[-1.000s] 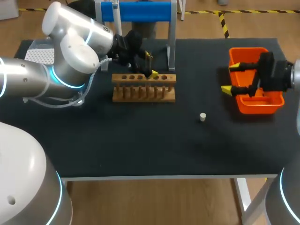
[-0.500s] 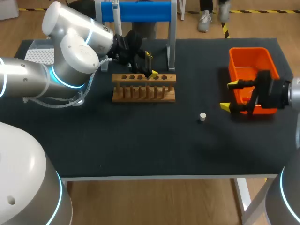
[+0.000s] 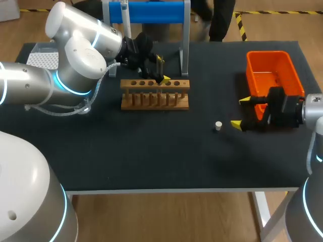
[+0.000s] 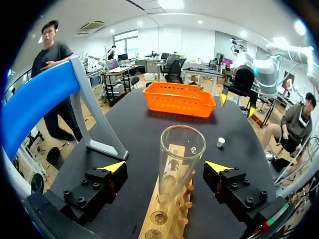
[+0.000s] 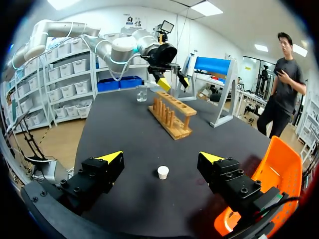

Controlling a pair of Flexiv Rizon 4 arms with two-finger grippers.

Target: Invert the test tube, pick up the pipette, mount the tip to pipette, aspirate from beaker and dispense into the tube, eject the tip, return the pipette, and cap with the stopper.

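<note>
Test tube (image 4: pixel 177 164): clear glass, upright with its open mouth up, seated in a hole of the wooden rack (image 3: pixel 155 94).
Left gripper (image 4: pixel 166 167): over the rack near the table's far side, its fingers spread, one on each side of the tube and neither touching it; holding nothing.
Right gripper (image 3: pixel 241 112): low over the table, just in front of the orange basket (image 3: pixel 267 53), fingers wide apart and holding nothing.
Stopper (image 3: pixel 218 125): small, white, standing alone on the black table (image 3: pixel 151 161), just ahead of the right gripper's fingers and apart from them; seen from the right wrist it lies ahead of the gap between the two tips.
Beaker (image 5: pixel 141 93): clear glass, on the table beyond the rack's far end as seen from the right wrist, close to the left arm.
Blue-topped stand (image 3: pixel 151 11): upright behind the rack at the table's far edge.
White perforated tray (image 3: pixel 43 59): at the far left corner, partly hidden by the left arm.
</note>
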